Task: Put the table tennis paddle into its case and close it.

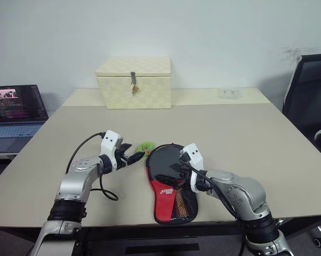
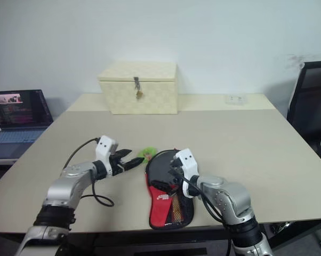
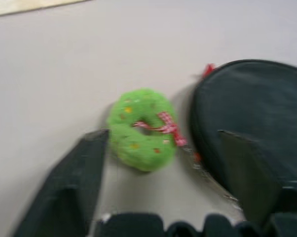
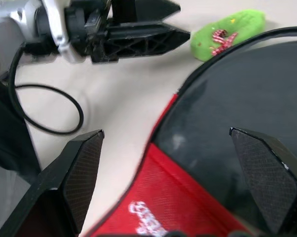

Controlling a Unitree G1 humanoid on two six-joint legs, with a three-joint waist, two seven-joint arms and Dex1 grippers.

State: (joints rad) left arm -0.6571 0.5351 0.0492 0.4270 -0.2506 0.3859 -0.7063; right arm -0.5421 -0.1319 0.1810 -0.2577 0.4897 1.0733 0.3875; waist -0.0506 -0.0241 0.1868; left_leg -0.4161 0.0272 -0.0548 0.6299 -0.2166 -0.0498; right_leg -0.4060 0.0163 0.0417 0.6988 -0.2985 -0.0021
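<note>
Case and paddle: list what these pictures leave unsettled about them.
- Table tennis paddle: its handle shows through the case's mesh, but its blade is hidden by the black fabric, both eye views.
- Zip: closed or not, too small in the eye views, blurred in the left wrist view beside the green charm.
- Case's right side, near the middle: partly covered by the right gripper.

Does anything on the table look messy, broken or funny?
Nothing stands out. The black and red case lies flat near the table's front edge, with its green charm beside its round end. The cream box sits squarely at the back, latch down. Nothing looks spilled or damaged.
</note>
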